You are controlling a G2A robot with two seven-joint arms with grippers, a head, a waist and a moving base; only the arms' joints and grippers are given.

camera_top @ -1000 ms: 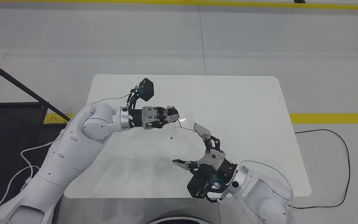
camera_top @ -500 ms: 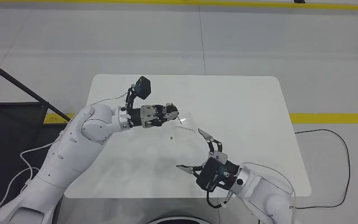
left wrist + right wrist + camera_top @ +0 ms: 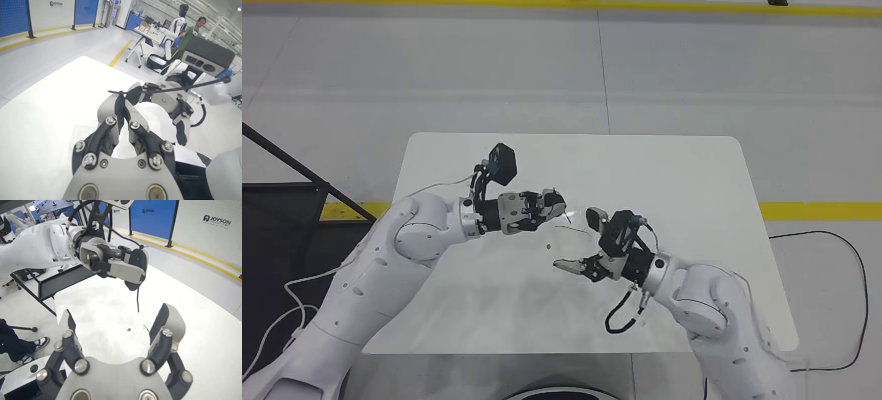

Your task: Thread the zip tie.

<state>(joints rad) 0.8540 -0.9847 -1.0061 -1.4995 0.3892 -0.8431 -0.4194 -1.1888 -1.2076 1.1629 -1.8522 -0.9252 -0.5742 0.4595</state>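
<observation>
A: On the left, over the white table, the left gripper is held above the surface, and its jaws are clamped tight on the zip tie.

B: Confirmed. The tie is pinched right at its head end, with a short stub left poking out past the fingertips.

A: From there the long black strap is carried out to the right, in the air above the table, toward the right gripper.

B: And those jaws are spread wide, with nothing held. In the right wrist view the strap's free end is seen hanging just ahead of the two open fingers.

A: Is a pad touched?

B: That cannot be told. A small dark speck is noted on the tabletop below.
</observation>
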